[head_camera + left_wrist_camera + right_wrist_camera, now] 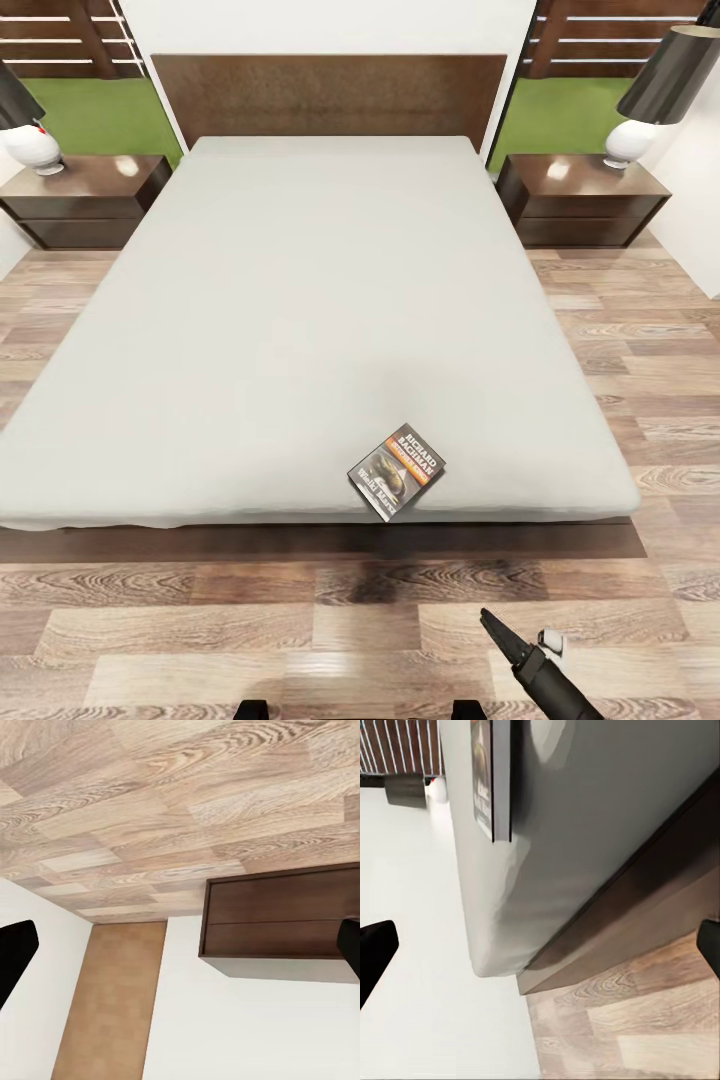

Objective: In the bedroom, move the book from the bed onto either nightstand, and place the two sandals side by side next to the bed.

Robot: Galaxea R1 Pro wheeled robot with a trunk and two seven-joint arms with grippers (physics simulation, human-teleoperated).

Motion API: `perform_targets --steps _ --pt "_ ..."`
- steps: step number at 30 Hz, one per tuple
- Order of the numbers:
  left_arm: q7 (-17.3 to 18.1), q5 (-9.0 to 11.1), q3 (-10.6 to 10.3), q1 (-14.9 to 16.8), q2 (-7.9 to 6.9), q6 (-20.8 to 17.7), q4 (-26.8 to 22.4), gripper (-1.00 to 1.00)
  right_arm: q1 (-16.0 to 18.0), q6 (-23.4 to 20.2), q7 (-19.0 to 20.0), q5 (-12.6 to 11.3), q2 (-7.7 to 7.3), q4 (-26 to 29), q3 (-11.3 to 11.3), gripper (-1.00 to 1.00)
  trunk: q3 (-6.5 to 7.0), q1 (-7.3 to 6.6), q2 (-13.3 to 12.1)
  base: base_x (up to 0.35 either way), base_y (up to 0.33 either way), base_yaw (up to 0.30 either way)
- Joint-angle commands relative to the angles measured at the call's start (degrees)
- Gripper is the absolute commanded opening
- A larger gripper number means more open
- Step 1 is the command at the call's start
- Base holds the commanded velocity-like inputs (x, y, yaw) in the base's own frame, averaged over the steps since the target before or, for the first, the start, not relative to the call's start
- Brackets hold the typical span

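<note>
The book lies flat on the bed, close to the foot edge at about 5 o'clock. A nightstand sits at 10 o'clock, another at 2. The right claw hovers over the floor, open; the left claw is open too.

Book flat, cover up, near foot edge of bed.

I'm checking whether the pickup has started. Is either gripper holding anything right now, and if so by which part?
Nothing is held. The book lies untouched near the foot edge of the bed, and the right gripper and left gripper are open with nothing between the fingertips.
</note>
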State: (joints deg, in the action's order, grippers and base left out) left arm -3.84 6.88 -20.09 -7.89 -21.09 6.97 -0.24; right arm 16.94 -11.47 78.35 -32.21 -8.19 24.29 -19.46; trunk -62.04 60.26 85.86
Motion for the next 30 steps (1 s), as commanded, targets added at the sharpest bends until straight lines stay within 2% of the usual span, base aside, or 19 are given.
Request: perform_targets --steps 1,4,6,18,30 --pt "-0.12 0.59 -0.51 -0.02 0.00 0.17 -0.02 1.00 0.02 -0.85 0.37 -0.13 0.06 0.00 0.57 1.00 -0.02 0.00 0.01 0.000 0.000 0.000" --pt "-0.12 0.56 -0.53 -0.02 0.00 0.16 -0.02 1.00 0.02 -1.11 0.52 -0.19 0.33 0.00 1.52 1.00 -0.02 0.00 0.01 0.000 0.000 0.000" --pt "-0.12 0.57 -0.54 -0.02 0.00 0.16 -0.02 1.00 0.02 -1.18 0.57 -0.34 1.05 -0.01 2.10 1.00 -0.02 0.00 0.01 0.000 0.005 0.000" --pt "-0.12 0.59 -0.49 -0.02 0.00 0.18 -0.04 1.00 0.02 -1.26 0.42 -0.75 3.82 -0.03 2.86 1.00 -0.02 0.00 0.01 0.000 0.106 0.000" --pt "-0.12 0.66 -0.47 -0.02 -0.06 0.30 -0.10 1.00 0.02 -1.20 0.13 -0.96 4.95 -0.05 2.80 1.00 -0.02 0.00 0.01 0.000 0.093 0.000"
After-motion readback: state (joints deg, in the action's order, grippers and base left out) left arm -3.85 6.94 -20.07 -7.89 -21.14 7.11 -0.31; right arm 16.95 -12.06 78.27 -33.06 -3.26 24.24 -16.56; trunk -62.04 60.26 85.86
